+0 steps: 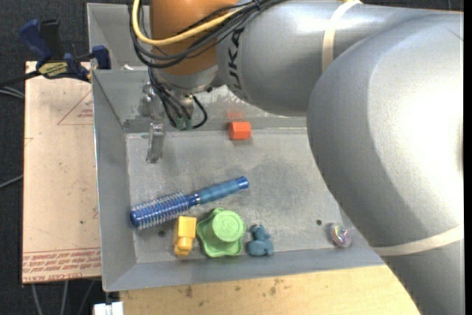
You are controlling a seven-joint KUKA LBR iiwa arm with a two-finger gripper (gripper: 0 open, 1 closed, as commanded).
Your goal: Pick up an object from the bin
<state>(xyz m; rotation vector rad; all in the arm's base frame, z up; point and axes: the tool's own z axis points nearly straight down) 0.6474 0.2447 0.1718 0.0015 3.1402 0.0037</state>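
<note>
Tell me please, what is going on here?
The robot arm reaches into the grey metal bin from the right. Its gripper hangs low over bare floor near the bin's far left corner. A small orange block lies apart to the right of it. A blue hairbrush lies nearer the front, and a yellow piece, a green piece and a small blue figure sit along the front wall. Nothing looks picked up yet.

1. the gripper [153,153] hung over bare floor at the bin's [110,181] back left.
2. an orange block [239,130] lay near it, apart.
3. a blue hairbrush [188,201], yellow piece [184,234] and green lid [221,231] lay along the front.
</note>
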